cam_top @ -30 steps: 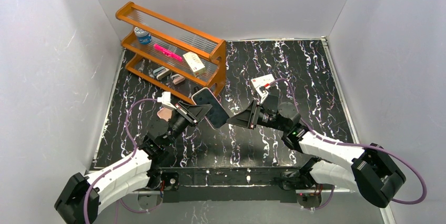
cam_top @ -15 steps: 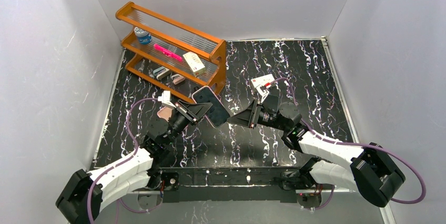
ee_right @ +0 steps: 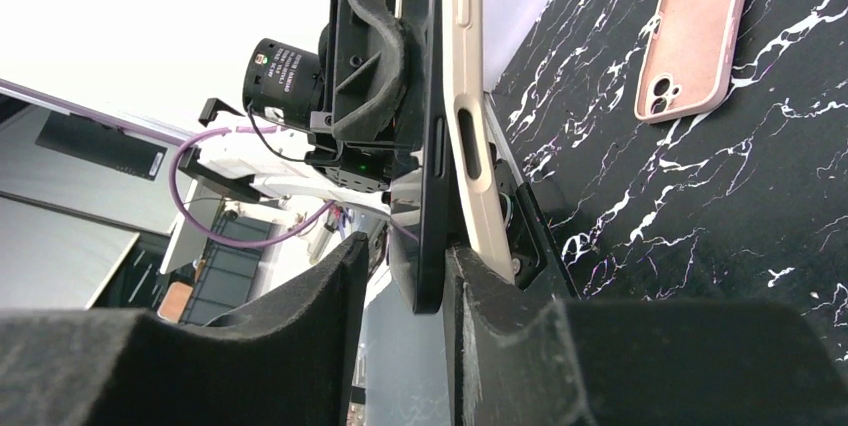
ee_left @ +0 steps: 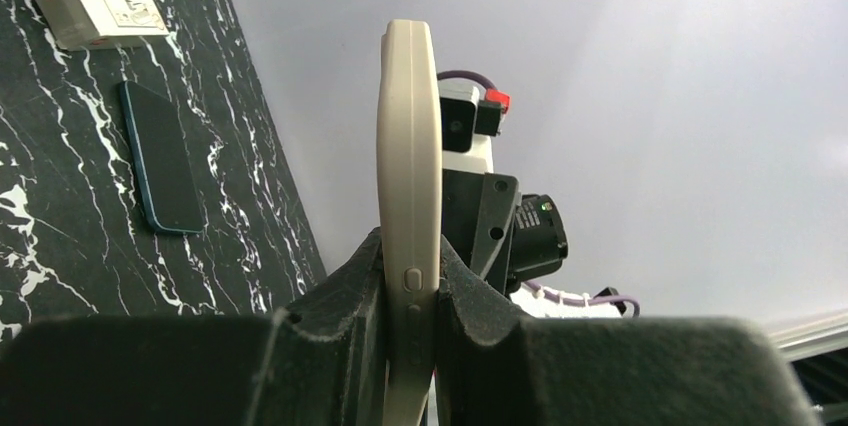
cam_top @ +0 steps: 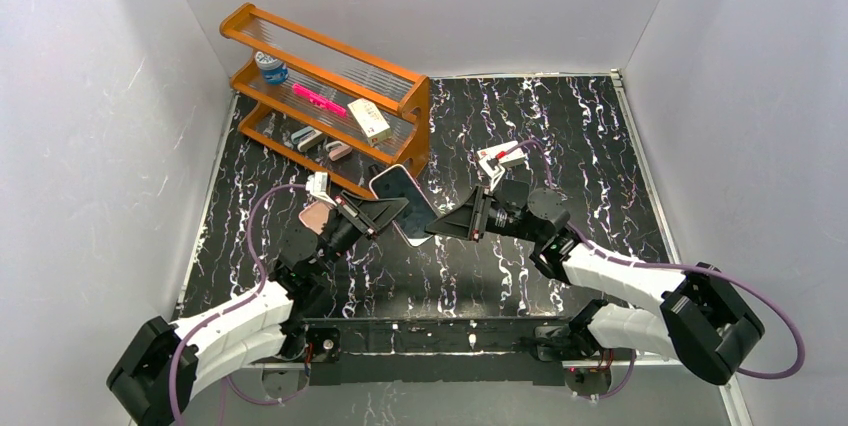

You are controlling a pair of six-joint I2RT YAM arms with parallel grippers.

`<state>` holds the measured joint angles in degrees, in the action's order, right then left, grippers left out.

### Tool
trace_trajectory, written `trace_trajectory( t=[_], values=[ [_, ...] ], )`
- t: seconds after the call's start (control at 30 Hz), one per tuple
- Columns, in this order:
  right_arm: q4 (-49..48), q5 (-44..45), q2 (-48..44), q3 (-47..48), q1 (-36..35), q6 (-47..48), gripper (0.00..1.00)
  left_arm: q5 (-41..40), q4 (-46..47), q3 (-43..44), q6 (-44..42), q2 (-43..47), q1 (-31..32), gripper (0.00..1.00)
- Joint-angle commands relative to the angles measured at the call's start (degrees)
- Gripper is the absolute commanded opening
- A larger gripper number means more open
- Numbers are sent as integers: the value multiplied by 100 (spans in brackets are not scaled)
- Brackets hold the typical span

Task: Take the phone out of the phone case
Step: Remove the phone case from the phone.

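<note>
**Nearly free: the phone gapes from its case at the right arm's end**

Over the middle of the desk (cam_top: 600,146), a little toward the left edge and lifted off the top, the phone case (ee_left: 407,146) is clamped in the left gripper (ee_left: 408,296). The gripper's pads are pressed tight on the case's two broad faces. The long axis of the case runs from the far left corner toward the near right one.

The phone (ee_right: 430,176) sits in the case, but at the near-right end the dark slab stands away from the cream shell in a narrow wedge. Farther up, the two lie together. The right gripper (ee_right: 405,281) is at that loose end. Its jaws stand part open astride the phone's tip, with one pad touching it and a slit of light at the other.

The right arm looks best placed to draw the phone out. The pull probably should follow the long axis toward the near right corner, where there is open room. The orange rack (cam_top: 330,76) crowds the far left corner just behind the case. A pink case (ee_right: 695,31) lies flat below, toward the left edge. One risk is that the left pads seem to bear on the phone's face too, which could pin it.
</note>
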<state>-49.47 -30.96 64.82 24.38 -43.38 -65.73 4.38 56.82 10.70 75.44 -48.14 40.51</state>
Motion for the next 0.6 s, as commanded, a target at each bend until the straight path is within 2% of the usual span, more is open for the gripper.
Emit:
trace_trajectory(
  t=[0.0,0.1,0.17,0.23,0.37,0.47,0.57],
  values=[
    [-541,152,188,449,-15,148,39,1225,515,429,-152,-100,262,0],
    [-670,128,250,432,-14,44,30,1462,515,484,-424,-115,274,0],
    [-719,140,233,411,-19,-18,23,1475,508,413,-619,-85,273,4],
    [-702,155,169,388,-16,-55,18,1450,485,281,-785,-77,265,11],
    [-513,202,-77,343,2,-114,3,1226,380,70,-1006,-86,270,32],
    [-323,281,-340,286,42,-130,1,1092,188,29,-1190,11,263,45],
    [-101,425,-627,190,108,-141,1,1011,-183,78,-1433,247,258,52]
  ],
)
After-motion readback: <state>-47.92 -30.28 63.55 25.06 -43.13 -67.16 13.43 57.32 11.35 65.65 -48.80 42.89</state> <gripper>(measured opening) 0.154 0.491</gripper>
